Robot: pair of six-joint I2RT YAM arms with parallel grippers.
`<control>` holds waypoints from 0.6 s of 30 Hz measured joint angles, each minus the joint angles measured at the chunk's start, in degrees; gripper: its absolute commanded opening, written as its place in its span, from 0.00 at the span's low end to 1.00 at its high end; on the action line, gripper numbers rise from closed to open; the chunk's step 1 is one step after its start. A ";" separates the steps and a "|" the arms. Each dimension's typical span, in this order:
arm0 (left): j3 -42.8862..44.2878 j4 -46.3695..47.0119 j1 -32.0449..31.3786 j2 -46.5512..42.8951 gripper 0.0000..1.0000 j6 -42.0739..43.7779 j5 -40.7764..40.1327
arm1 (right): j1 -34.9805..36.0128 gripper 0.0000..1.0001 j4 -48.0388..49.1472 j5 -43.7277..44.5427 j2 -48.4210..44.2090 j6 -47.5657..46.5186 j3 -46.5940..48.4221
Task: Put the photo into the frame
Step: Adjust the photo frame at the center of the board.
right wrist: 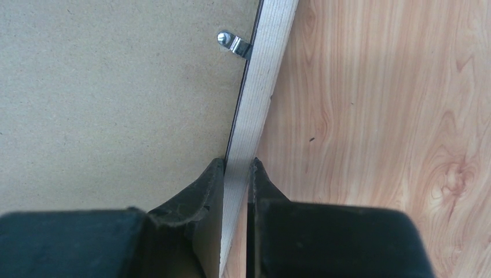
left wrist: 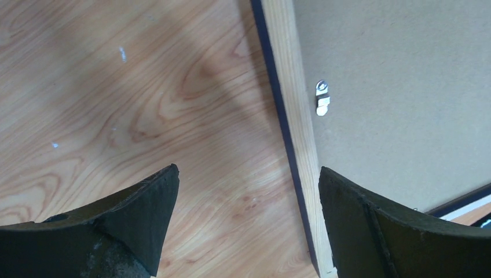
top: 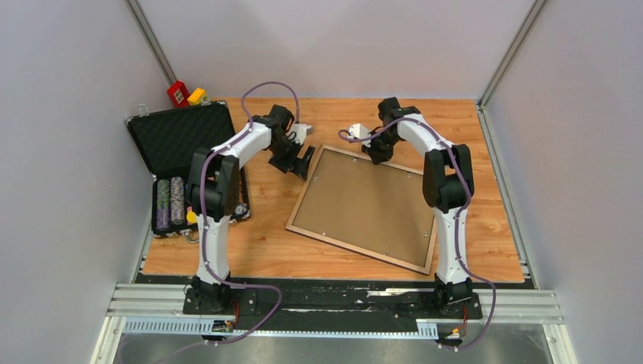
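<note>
The frame (top: 356, 249) lies back-up on the wooden table, its tan border around a brown backing panel (top: 364, 205). My right gripper (top: 377, 155) is at the frame's far edge. In the right wrist view it (right wrist: 237, 168) is shut on the thin border (right wrist: 260, 87), one finger over the backing panel (right wrist: 116, 87) and the other over the table. My left gripper (top: 303, 161) hangs open by the far left corner. In the left wrist view it (left wrist: 248, 171) straddles the border (left wrist: 295, 116) with nothing held. The photo is hidden.
An open black foam-lined case (top: 182, 140) with poker chips (top: 170, 201) lies at the left. Red and yellow blocks (top: 186, 95) sit behind it. Small metal clips (left wrist: 322, 98) (right wrist: 231, 43) hold the backing panel. Grey walls enclose the table.
</note>
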 measured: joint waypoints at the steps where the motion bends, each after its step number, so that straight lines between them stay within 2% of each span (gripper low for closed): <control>1: 0.00 0.15 -0.07 0.00 0.96 -0.04 0.63 | 0.04 0.00 -0.02 -0.15 0.00 0.07 0.00; 8: -0.09 1.51 -1.81 0.00 0.93 0.00 1.16 | 0.52 0.00 0.68 -3.19 0.00 2.08 -0.59; 18: -3.37 4.44 -5.22 0.00 0.85 0.13 -0.48 | 0.52 0.00 6.69 -8.35 -2.54 7.96 -6.47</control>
